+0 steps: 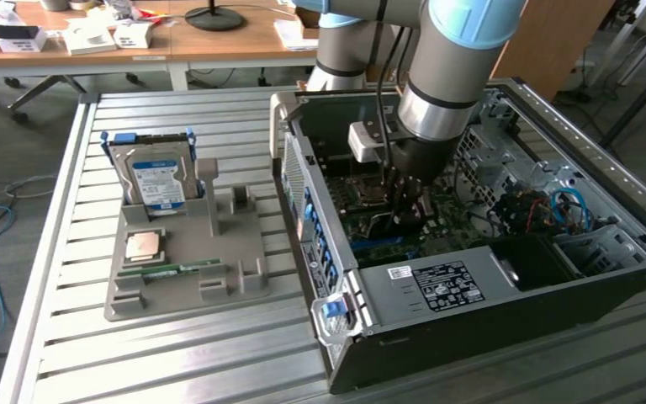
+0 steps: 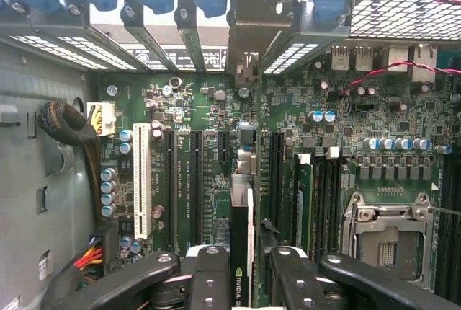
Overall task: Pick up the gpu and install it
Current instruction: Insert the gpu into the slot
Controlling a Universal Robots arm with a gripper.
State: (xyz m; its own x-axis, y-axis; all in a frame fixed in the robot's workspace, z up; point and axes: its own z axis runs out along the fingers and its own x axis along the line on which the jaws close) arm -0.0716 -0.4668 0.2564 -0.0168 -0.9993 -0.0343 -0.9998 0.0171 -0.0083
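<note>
One card matters here, and it is already in the hand: at the lower middle of the wrist view the gpu [image 2: 241, 252] stands edge-on, pinched between the two black fingers [image 2: 212, 281] of the hand [image 2: 243, 270], its dark edge carrying a small green logo. The card's long axis runs straight away from the hand toward the metal rear brackets [image 2: 248, 29] at the upper middle, parallel with the black expansion slots [image 2: 196, 184] and lying between them and the memory slots [image 2: 317, 195] to their right; whether its edge has met a slot I cannot tell. Going left to right in the exterior view, the grey holder [image 1: 188, 269] on the slatted tabletop [image 1: 132, 370] carries the hard drive [image 1: 157, 181], then comes the open computer case [image 1: 469, 286], with the arm [image 1: 447, 93] reaching down into its middle. That view gives the arm's steep descent and the case's place; the wrist view alone gives the card's alignment with the slots.
</note>
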